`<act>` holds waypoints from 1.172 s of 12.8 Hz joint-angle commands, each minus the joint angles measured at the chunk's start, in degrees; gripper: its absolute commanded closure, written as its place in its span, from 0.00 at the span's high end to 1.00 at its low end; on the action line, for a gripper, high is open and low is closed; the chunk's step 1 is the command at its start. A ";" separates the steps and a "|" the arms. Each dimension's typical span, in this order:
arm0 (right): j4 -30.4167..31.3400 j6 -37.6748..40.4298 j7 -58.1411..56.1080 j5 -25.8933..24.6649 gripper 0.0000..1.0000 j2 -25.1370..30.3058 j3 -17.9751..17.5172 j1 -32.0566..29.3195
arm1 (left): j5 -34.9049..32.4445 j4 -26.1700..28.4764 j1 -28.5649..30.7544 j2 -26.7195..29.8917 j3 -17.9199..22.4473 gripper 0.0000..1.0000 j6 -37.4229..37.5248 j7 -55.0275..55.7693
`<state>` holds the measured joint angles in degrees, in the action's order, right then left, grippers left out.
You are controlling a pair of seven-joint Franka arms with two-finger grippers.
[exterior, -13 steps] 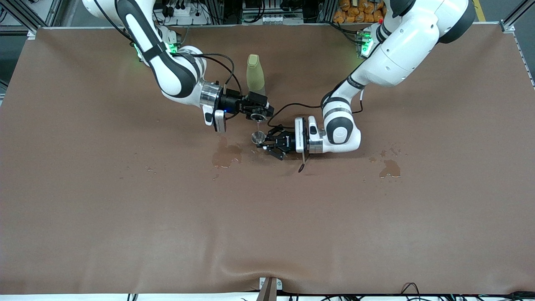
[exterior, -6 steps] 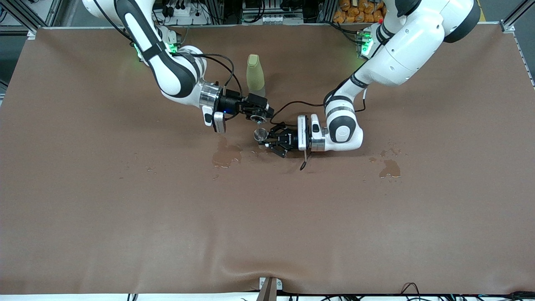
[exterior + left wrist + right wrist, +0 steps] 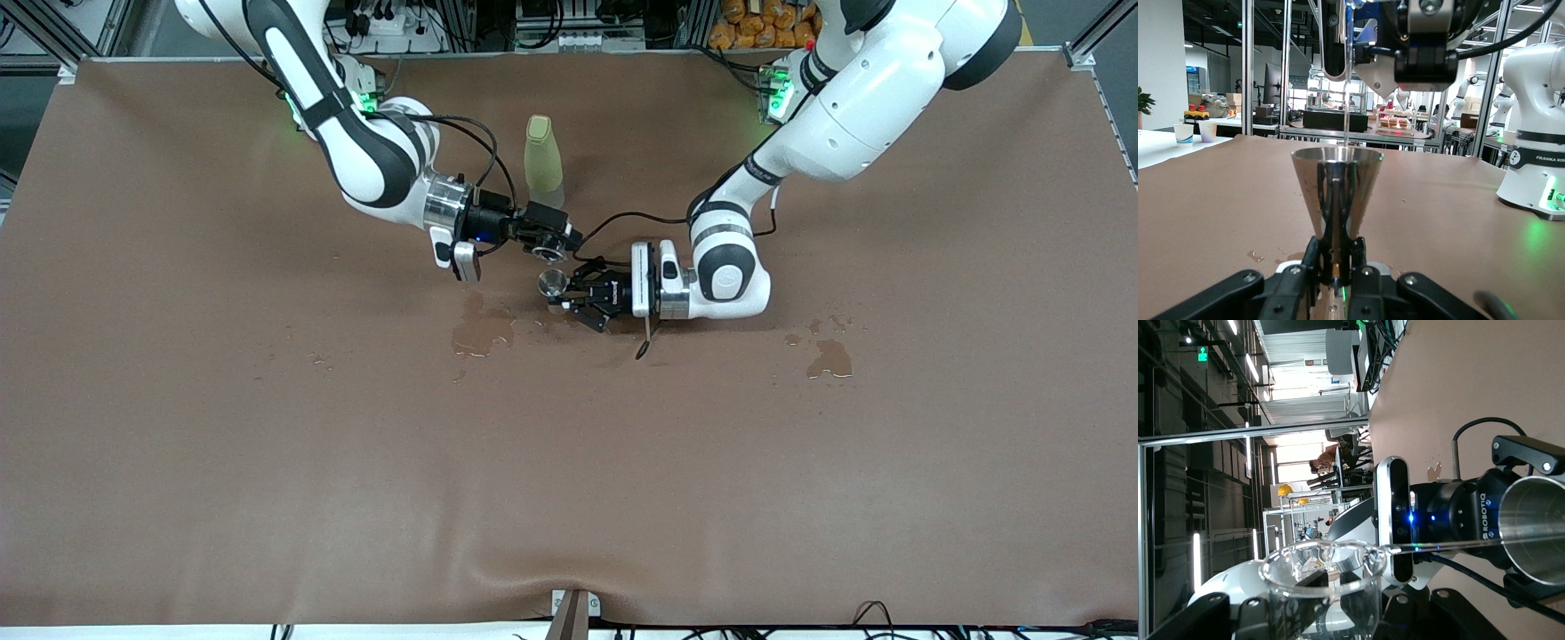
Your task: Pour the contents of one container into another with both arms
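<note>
My right gripper (image 3: 549, 247) is shut on a clear glass beaker (image 3: 1321, 587), tipped on its side over the middle of the brown table (image 3: 267, 444). A thin stream (image 3: 1347, 80) runs from its lip down into a steel cone-shaped cup (image 3: 553, 283). My left gripper (image 3: 562, 295) is shut on that cup's narrow waist and holds it upright directly beneath the beaker. In the left wrist view the steel cup (image 3: 1337, 193) rises from between the fingers of the left gripper (image 3: 1336, 252), with the right gripper overhead. The right wrist view shows the steel cup (image 3: 1535, 527) past the beaker's rim.
A yellow-green bottle (image 3: 543, 164) stands upright close by, farther from the front camera than both grippers. One wet patch (image 3: 480, 331) lies beside the cup toward the right arm's end. Another wet patch (image 3: 829, 357) lies toward the left arm's end.
My left gripper has brought the steel cup slightly closer under the beaker. My right gripper has barely moved, still tipped and pouring.
</note>
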<state>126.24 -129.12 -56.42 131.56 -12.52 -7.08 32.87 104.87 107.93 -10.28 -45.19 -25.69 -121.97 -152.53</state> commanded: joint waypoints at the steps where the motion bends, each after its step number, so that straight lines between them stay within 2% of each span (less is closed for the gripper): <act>1: -0.11 -0.95 3.33 1.15 0.00 1.10 -0.04 0.36 | -0.54 1.41 0.79 1.77 -0.59 0.00 0.42 -0.05; 9: -0.90 -0.78 14.84 1.15 0.00 1.19 -0.04 0.45 | -0.54 1.24 0.88 1.77 -0.68 0.00 0.42 0.04; 15: -1.08 -0.87 15.03 0.89 0.00 1.10 0.05 0.53 | -0.45 1.24 0.88 1.77 -0.68 0.00 0.42 0.04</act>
<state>125.04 -129.16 -41.86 131.58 -12.52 -7.13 32.87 104.87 107.92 -10.17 -45.11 -25.77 -121.97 -152.53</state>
